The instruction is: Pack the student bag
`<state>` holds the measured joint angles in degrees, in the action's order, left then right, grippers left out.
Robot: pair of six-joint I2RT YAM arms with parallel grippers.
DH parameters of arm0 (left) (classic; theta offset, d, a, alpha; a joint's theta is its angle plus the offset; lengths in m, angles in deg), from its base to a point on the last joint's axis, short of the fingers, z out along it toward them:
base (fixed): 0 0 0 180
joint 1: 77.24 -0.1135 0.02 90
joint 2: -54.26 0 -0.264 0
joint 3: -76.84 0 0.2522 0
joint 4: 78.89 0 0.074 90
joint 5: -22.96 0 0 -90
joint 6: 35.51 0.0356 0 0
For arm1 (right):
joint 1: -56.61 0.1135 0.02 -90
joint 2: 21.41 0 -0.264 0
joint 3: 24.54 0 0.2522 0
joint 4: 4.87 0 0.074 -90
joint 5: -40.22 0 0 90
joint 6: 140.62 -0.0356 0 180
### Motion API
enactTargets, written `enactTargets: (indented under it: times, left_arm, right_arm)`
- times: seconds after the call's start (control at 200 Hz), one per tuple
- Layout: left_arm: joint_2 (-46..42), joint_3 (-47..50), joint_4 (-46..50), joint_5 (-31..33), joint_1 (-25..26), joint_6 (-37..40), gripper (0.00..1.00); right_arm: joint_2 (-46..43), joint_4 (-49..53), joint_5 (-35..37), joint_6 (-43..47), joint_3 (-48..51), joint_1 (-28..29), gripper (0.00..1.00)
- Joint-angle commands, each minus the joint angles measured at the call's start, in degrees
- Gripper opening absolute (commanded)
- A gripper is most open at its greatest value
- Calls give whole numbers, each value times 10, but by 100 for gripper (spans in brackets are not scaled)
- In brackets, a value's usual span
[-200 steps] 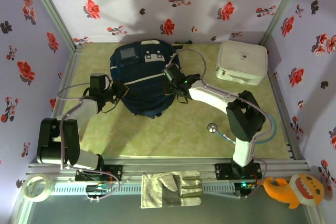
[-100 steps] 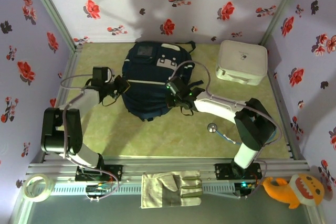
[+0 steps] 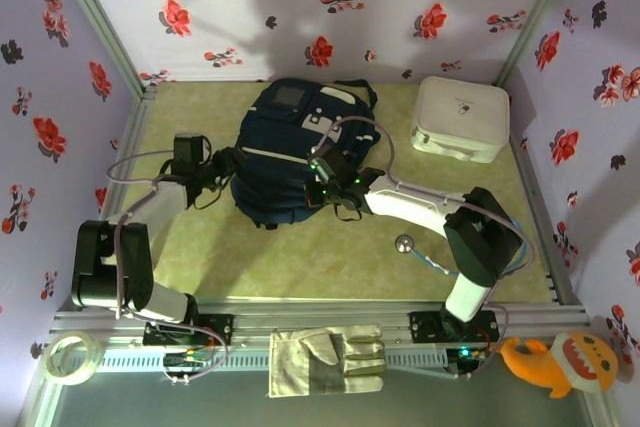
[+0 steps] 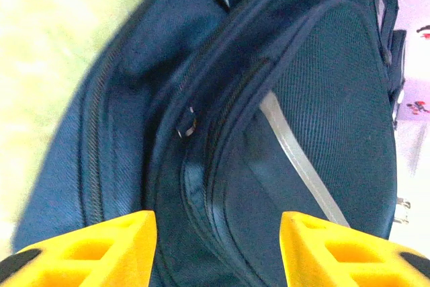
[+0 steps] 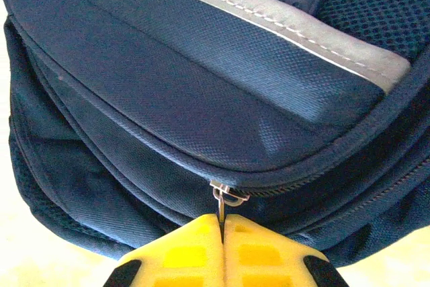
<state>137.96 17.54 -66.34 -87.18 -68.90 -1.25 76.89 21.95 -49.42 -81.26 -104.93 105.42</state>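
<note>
The student bag (image 3: 285, 152), navy with white stripes and a grey panel, lies tilted on the green mat at the back centre. At its left side my left gripper (image 3: 226, 164) is open; in the left wrist view its yellow fingers (image 4: 101, 247) stand apart over the bag's side seam (image 4: 201, 186), with a small metal zip pull (image 4: 187, 122) further ahead. My right gripper (image 3: 322, 187) is at the bag's lower right edge. In the right wrist view it (image 5: 222, 228) is shut on a metal zip pull (image 5: 226, 197) of the bag (image 5: 201, 99).
A white zip case (image 3: 460, 117) sits at the back right. A stethoscope (image 3: 412, 249) lies on the mat near the right arm. On the front rail lie a work glove (image 3: 328, 359), a tape roll (image 3: 68, 357) and an orange plush toy (image 3: 555, 359).
The bag has turned clockwise and shifted right. My left gripper has opened and let go of the bag's side. The right gripper stays shut on the zip pull and has followed the bag.
</note>
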Motion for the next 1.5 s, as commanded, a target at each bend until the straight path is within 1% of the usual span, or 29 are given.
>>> enactTargets:
  times: [0.0, 0.08, 0.26, 0.375, 0.46, 0.6, 0.725, 0.89, 0.965, 1.05, 1.085, 1.2, 1.26, 1.305, 1.33, 1.365, 1.405, 1.44, 1.465, 1.495]
  left_arm:
    - [9, 6, -62, -47, 26, -52, 48]
    - [23, 3, -70, -35, 33, -58, 44]
    - [58, -10, -85, -27, 34, -60, 30]
    - [67, -19, -74, -10, 34, -49, 12]
    - [70, -28, -54, 3, 32, -30, 0]
    - [75, -43, -20, 7, 28, 8, 0]
    - [75, -51, 10, 8, 23, 41, 0]
    - [81, -75, 64, 9, 23, 93, 0]
    - [89, -87, 90, 8, 21, 108, 0]
    - [88, -85, 89, 7, 18, 109, 0]
    - [88, -86, 90, 6, 17, 111, 0]
    - [83, -92, 83, -12, 16, 115, 0]
    - [80, -101, 84, -29, 16, 119, 0]
    - [74, -109, 87, -35, 15, 120, 0]
    - [69, -113, 88, -39, 15, 119, 0]
    - [61, -119, 91, -45, 16, 119, 11]
    - [49, -127, 98, -46, 16, 120, 25]
    - [37, -132, 101, -46, 16, 121, 36]
    - [27, -137, 103, -46, 15, 123, 42]
    - [17, -141, 107, -44, 12, 126, 46]
  right_arm:
    - [11, -24, -15, -2, -24, 5, 0]
    - [9, -22, -12, -2, -20, 5, 0]
    - [-7, -15, 19, 2, -4, 4, 0]
    - [-20, 15, 59, 23, 2, -3, 0]
    - [-24, 55, 105, 45, -2, -15, 0]
    - [-25, 84, 154, 87, -3, -43, 0]
    - [-19, 80, 161, 119, -14, -73, 0]
    - [9, 63, 159, 157, -61, -102, 0]
    - [29, 63, 162, 151, -89, -115, 0]
    - [47, 68, 184, 120, -115, -123, 0]
    - [51, 76, 211, 101, -125, -126, 0]
    - [58, 92, 225, 69, -143, -135, 0]
    - [54, 93, 217, 64, -149, -137, 0]
    - [48, 95, 204, 66, -154, -138, 2]
    - [43, 98, 193, 67, -156, -138, 5]
    - [33, 99, 160, 72, -157, -138, 12]
    - [16, 97, 132, 77, -153, -138, 24]
    - [-3, 89, 117, 77, -141, -138, 33]
    - [-18, 81, 113, 76, -132, -138, 40]
    - [-37, 71, 113, 77, -115, -139, 48]
